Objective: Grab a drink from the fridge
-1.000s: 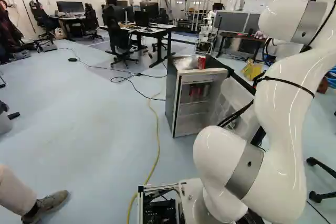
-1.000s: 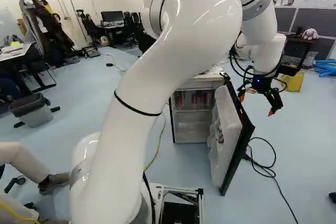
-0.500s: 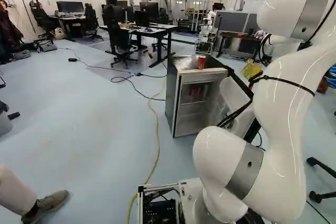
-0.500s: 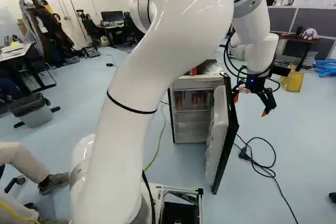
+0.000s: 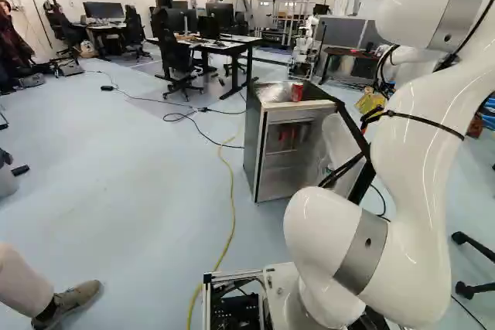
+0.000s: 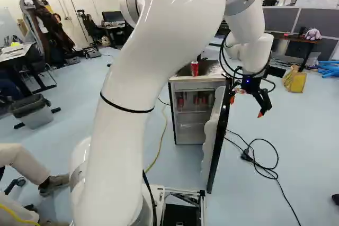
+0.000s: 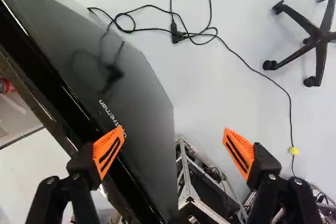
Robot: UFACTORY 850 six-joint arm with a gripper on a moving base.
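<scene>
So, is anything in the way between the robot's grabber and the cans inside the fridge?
Yes, the fridge door: it stands open between them. The gripper hangs by its dark outer face, while the cans sit in the fridge, past its white inner side.

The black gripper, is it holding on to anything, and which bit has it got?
Nothing is held. The black gripper has its jaws wide apart: one is at the fridge door, near its edge, and the other is out away from it.

Red can (image 6: 194,68) atop open fridge (image 6: 197,84) — end effector (image 6: 246,106) beside door (image 6: 211,138)
</scene>
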